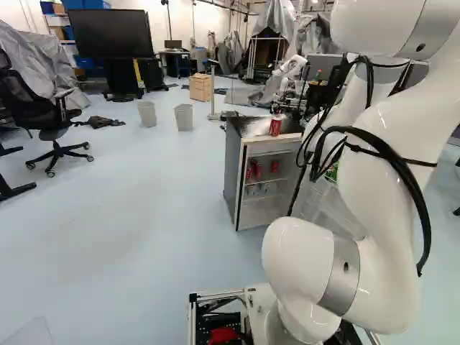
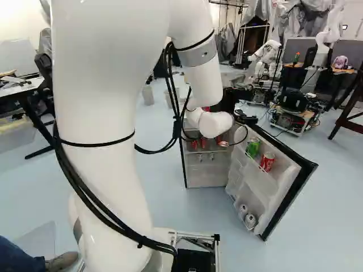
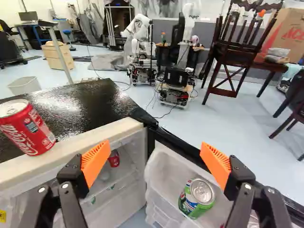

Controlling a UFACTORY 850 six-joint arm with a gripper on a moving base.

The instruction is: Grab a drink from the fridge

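Fridge door (image 2: 285, 180) is hanging open on the right, folks, and we're holding our gripper (image 2: 247, 118) near it, fingers wide apart, gripping nothing. Green can (image 3: 197, 197) and red can (image 2: 267, 162) are sitting in its shelf, more red cans (image 1: 274, 166) are standing inside on the left, and another soda can (image 3: 26, 127) is sitting on the fridge top (image 3: 71, 107).

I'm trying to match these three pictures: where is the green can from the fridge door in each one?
Left base view: right of the middle; just a patch of green shows beside the arm.
Right base view: right of the middle, in the door's upper bin, beside a red can.
Wrist view: the green can sits ahead of the gripper, seen between its open fingers.
Shared landmark: the fridge.
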